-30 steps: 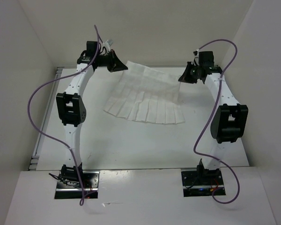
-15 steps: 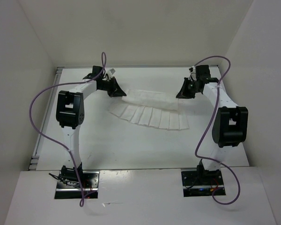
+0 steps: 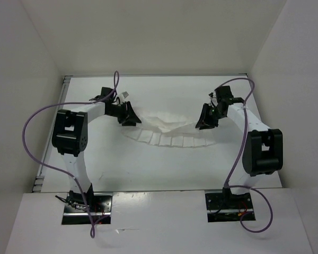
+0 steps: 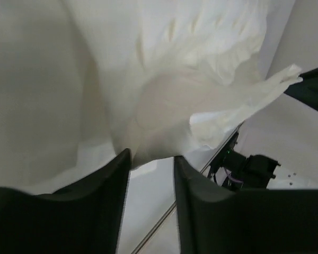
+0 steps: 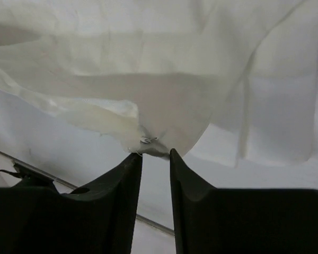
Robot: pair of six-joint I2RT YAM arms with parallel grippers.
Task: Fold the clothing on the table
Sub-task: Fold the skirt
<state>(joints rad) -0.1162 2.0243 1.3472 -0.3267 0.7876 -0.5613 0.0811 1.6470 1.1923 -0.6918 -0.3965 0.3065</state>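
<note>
- The white upright walls (image 3: 164, 37) are closing in the workspace on three sides.
- The table (image 3: 164, 169) is lying flat and white between them, with a thin metal edge showing along its left side.
- The left arm (image 3: 69, 132) and the right arm (image 3: 262, 151) are rising from their bases at the near edge and bending inward toward the middle of the table.
- The clothing (image 3: 167, 129), a white pleated garment, is stretching across the middle of the table between the two grippers. Its pleated hem is lying flat on the near side, and its upper part is bunching and sagging toward the centre.
- Purple cables (image 3: 34, 148) are looping loosely beside each arm.
- The left gripper (image 3: 131, 117) is sitting at the garment's left end. In the left wrist view its fingers (image 4: 103, 196) are standing apart with a moderate gap, and a bulging fold of the cloth (image 4: 201, 95) is hanging right at their tips, not clamped.
- The right gripper (image 3: 202, 123) is sitting at the garment's right end. In the right wrist view its fingers (image 5: 111, 196) are parting narrowly, and a cloth corner (image 5: 148, 100) is resting at the mouth of the gap.
</note>
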